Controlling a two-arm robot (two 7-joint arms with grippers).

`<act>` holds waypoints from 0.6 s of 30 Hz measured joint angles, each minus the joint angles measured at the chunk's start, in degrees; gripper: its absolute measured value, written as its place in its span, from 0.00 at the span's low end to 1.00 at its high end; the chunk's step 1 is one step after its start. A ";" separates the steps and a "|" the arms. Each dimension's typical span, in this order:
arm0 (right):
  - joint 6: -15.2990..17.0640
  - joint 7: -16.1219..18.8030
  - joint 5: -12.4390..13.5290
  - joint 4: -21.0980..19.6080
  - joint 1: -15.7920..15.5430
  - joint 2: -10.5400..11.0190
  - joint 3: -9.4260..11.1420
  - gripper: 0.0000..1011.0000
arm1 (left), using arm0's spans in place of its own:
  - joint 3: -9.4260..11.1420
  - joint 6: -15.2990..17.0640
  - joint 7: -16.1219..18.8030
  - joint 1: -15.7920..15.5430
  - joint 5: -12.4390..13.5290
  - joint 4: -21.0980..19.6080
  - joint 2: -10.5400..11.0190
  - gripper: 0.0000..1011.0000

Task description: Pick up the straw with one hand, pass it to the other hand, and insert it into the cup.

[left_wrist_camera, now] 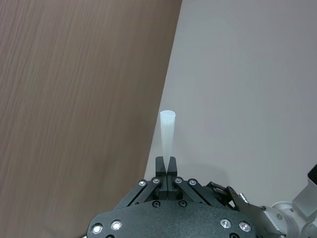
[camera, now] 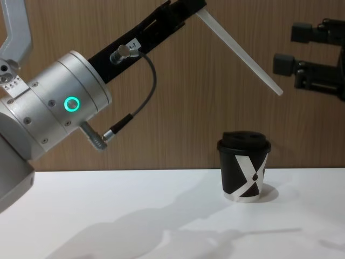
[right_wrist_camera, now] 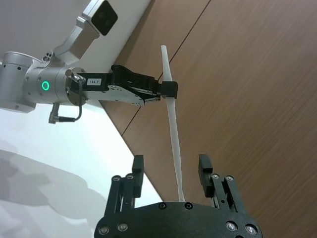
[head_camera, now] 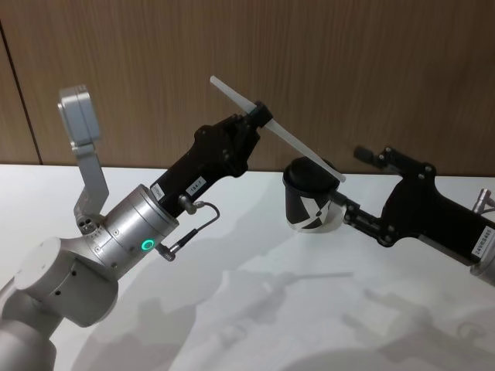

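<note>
The left tool (head_camera: 259, 116), at the end of the arm with the silver wrist and green ring, is clamped narrow on the straw (head_camera: 302, 147), gripping it nearer its upper end than its lower. In the head view the straw's long axis runs on a slant from the upper left of the frame, against the wooden wall (head_camera: 371, 62), down toward the centre right. Its free lower end points down and to the right. That end hangs in the air, clear of the table (head_camera: 232, 294). In the chest view it sits above the cup (camera: 245, 167) and to the right of it, well apart from the black lid (camera: 243, 141). The cup stands upright on the table in the lower right of that frame. The right tool (camera: 284, 48) is spread wide and holds nothing. It hovers at the right edge of the chest view, near the straw's lower end but not touching it. From the right wrist the straw appears to run between the two open fingers without contact. The coming move seems to turn on the gap between that lower tip and the lid. The tip probably has to shift left and drop, and the straw has to swing closer to upright, so that its axis meets the lid's opening rather than glancing off the rim. The left tool is the one placed to do this.
</note>
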 joint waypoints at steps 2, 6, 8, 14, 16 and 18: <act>0.00 0.00 0.00 0.00 0.00 0.00 0.00 0.70 | 0.14 0.15 0.38 -0.12 0.31 -0.18 0.28 0.00; 0.00 0.00 0.00 0.00 0.00 0.00 0.00 0.82 | 0.56 0.85 1.34 -0.53 1.22 -0.64 1.04 0.00; 0.00 0.00 0.00 0.00 0.00 0.00 0.00 0.89 | 0.84 1.45 2.13 -0.83 1.89 -0.96 1.50 0.00; 0.00 0.00 0.00 0.00 0.00 0.00 0.00 0.99 | 1.73 3.66 4.57 -2.02 3.94 -2.03 3.04 0.00; 0.00 0.00 0.00 0.00 0.00 0.00 0.00 0.99 | 1.97 4.29 5.29 -2.38 4.50 -2.31 3.38 0.00; 0.00 0.00 0.00 0.00 0.00 0.00 0.00 0.99 | 2.36 5.38 6.54 -2.95 5.46 -2.82 3.85 0.00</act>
